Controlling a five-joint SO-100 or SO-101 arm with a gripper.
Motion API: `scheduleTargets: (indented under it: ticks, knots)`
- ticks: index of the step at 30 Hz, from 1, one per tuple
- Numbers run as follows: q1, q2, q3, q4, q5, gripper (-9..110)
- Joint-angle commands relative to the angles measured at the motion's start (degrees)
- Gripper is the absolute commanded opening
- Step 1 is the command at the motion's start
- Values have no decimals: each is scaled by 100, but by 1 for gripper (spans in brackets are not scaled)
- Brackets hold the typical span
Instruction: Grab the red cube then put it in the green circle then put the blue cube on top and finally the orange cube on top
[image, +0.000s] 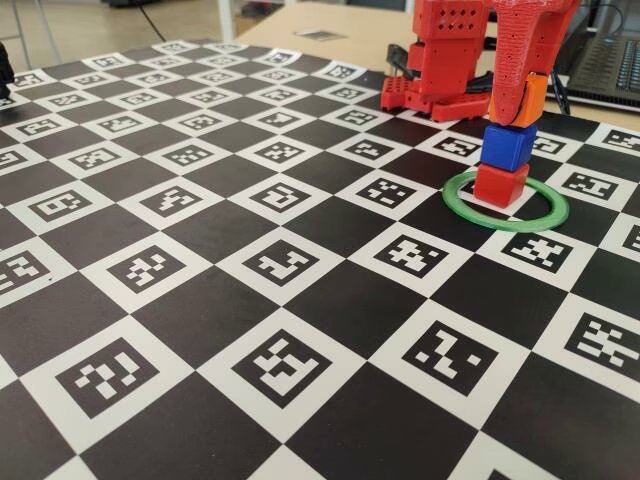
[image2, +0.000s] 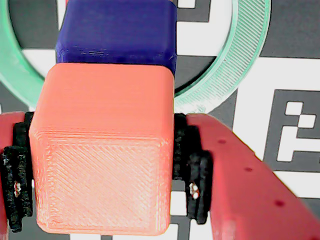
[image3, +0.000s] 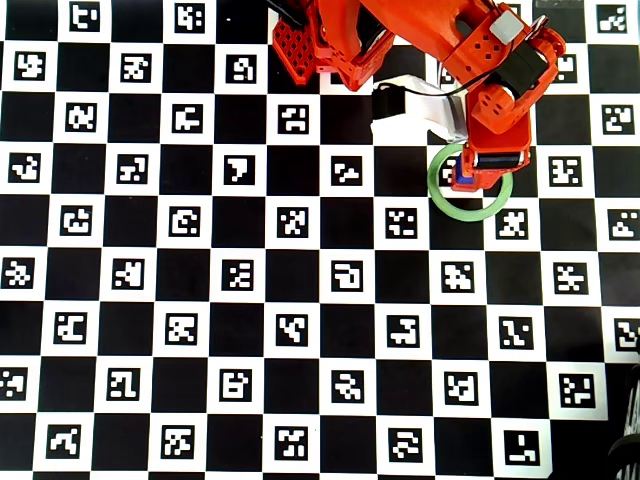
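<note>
Claw (image: 522, 102) clamping orange cube (image: 532, 100) atop blue cube (image: 508, 146), red cube (image: 500, 184), inside green circle (image: 545, 216)

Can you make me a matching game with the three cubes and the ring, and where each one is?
Things:
1. red cube
2. blue cube
3. orange cube
4. ring

Places:
A. held in the pincer
B. flat on the board, around the stack
C. bottom of the stack
D. middle of the stack

Pairs: 1-C, 2-D, 3-A, 4-B
</note>
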Motion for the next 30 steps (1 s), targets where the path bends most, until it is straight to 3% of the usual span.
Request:
scheduleTargets:
  ticks: [1, 30]
  knots:
    - [-9, 193, -26, -79, -62, 6]
    - [-18, 272, 79, -202, -88, 6]
